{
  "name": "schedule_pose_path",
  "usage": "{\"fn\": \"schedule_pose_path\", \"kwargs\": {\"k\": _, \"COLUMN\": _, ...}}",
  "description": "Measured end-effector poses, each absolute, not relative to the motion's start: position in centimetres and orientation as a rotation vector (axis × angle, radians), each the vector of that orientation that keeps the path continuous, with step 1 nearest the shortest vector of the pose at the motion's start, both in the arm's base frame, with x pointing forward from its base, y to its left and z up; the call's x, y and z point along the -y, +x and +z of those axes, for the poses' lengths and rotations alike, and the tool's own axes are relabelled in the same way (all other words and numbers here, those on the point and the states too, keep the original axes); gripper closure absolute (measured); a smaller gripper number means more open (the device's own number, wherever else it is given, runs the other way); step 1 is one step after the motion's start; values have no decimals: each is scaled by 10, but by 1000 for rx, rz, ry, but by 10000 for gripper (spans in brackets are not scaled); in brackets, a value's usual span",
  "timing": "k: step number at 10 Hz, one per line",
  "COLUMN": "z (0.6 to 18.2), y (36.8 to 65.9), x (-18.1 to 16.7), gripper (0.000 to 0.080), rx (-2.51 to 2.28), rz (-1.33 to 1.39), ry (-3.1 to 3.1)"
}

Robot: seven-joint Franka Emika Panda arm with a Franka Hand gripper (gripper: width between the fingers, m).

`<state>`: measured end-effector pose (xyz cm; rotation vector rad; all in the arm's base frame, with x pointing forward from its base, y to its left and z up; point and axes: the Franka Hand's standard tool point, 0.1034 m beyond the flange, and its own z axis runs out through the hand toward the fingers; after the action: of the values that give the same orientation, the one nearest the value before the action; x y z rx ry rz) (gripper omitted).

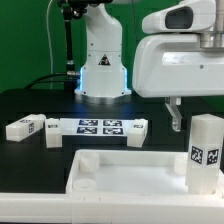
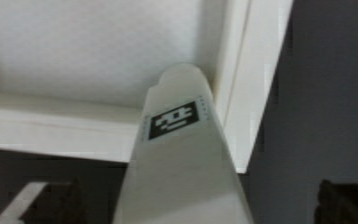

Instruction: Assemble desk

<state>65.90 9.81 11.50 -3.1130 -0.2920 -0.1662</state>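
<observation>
The white tabletop (image 1: pixel 120 172) lies at the front with its raised rim up. One white leg (image 1: pixel 205 150) with a tag stands upright in the tabletop's corner on the exterior view's right. My gripper (image 1: pixel 192 112) hangs over that leg's top; one finger (image 1: pixel 175 114) shows beside it. In the wrist view the leg (image 2: pixel 179 130) runs up between my dark fingertips (image 2: pixel 34 202), with a gap on each side. The gripper (image 2: pixel 190 208) is open and holds nothing. The tabletop's rim (image 2: pixel 247 60) runs beside the leg.
The marker board (image 1: pixel 96 126) lies behind the tabletop. Two loose legs (image 1: pixel 24 127) (image 1: pixel 52 131) lie at the exterior view's left and another leg (image 1: pixel 135 133) lies at the board's right end. The robot base (image 1: pixel 103 70) stands at the back.
</observation>
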Motion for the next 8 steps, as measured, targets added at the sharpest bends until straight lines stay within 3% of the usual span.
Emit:
{"fn": "schedule_pose_path", "kwargs": {"k": 4, "z": 112, "y": 658, "x": -97, "gripper": 151, "rx": 783, "rz": -158, "ry": -3068}}
{"fn": "schedule_pose_path", "kwargs": {"k": 7, "z": 112, "y": 658, "x": -97, "gripper": 510, "rx": 772, "rz": -158, "ry": -3070}}
{"fn": "schedule_pose_path", "kwargs": {"k": 8, "z": 112, "y": 658, "x": -97, "gripper": 510, "rx": 754, "rz": -158, "ry": -3074}}
